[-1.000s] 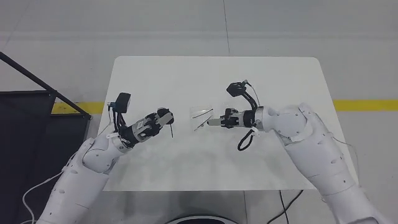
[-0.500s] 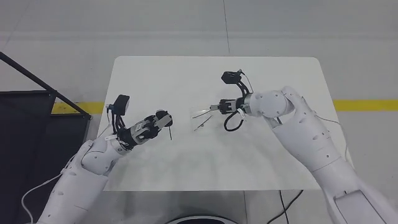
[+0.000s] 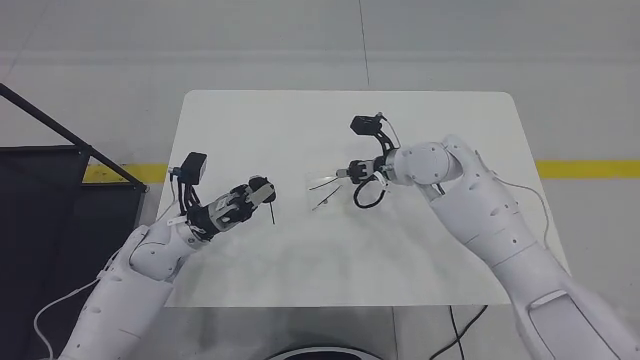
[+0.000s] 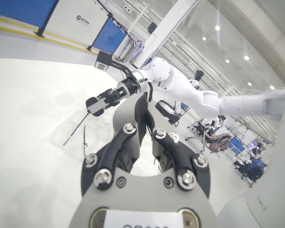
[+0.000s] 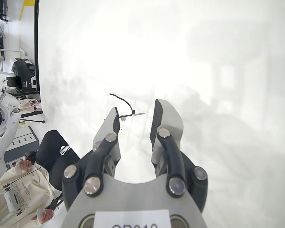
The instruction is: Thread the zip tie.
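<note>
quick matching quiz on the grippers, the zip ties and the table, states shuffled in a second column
Things:
1 left gripper
2 right gripper
3 loose ties
4 table

States:
a open
b white
c shut on held tie
d lying on the table by the right gripper

Pairs: 1-c, 2-a, 3-d, 4-b

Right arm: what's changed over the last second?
The right gripper moved farther out across the table and slightly toward the left arm, open by the loose zip tie. No visible grasp or release. The left gripper kept its place, shut on the held zip tie.
</note>
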Controlling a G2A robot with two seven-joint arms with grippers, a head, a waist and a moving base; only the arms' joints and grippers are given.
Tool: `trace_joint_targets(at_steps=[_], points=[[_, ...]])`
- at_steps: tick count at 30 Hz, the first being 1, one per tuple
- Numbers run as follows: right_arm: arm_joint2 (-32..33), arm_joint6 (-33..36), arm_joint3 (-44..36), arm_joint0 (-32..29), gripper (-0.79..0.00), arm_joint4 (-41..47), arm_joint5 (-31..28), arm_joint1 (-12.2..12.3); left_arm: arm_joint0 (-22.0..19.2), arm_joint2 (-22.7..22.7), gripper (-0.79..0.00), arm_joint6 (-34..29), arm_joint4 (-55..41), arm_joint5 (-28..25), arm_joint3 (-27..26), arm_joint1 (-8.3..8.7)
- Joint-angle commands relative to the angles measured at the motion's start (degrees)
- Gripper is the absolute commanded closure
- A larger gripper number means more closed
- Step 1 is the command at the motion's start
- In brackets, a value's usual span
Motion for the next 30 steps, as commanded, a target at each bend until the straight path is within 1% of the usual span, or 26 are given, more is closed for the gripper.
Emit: trace_joint_targets(at_steps=[1, 5, 13, 15, 19, 21, 25, 30], points=[[-0.14, -0.02, 0.37, 0.19, -0.305, -0.04, 0.03, -0.22, -0.07, -0.01, 0.000, -0.02, -0.02, -0.01, 0.08, -0.02], [-0.37, 0.02, 0.92, 0.47, -0.296, -0.03, -0.13, -0.65, -0.17, -0.06, 0.000, -0.04, -0.18, -0.01, 0.26, -0.04], [-0.77, -0.06, 2.31, 0.98, -0.234, -0.09, -0.82, -1.48, -0.31, -0.09, 0.000, -0.02, -0.48, -0.01, 0.51, -0.09], [-0.77, -0.08, 2.61, 1.08, -0.179, -0.12, -0.96, -1.63, -0.41, -0.08, 0.000, -0.07, -0.49, -0.01, 0.75, -0.11], [-0.63, -0.07, 3.04, 1.25, -0.092, -0.23, -1.19, -1.88, -0.68, 0.08, 0.000, -0.07, -0.69, -0.01, 1.31, -0.18], [-0.39, -0.11, 3.22, 1.32, -0.074, -0.24, -1.37, -1.93, -0.76, 0.12, 0.000, -0.06, -0.82, -0.01, 1.43, -0.20], [0.33, -0.31, 3.27, 1.28, -0.009, -0.17, -1.94, -1.92, -0.87, 0.16, 0.000, -0.09, -0.87, -0.01, 1.53, -0.24], [2.22, -1.19, 2.21, 0.59, 0.000, -0.30, -2.54, -1.42, -0.79, -0.01, 0.000, 0.41, -0.55, -0.01, 1.26, -0.31]])
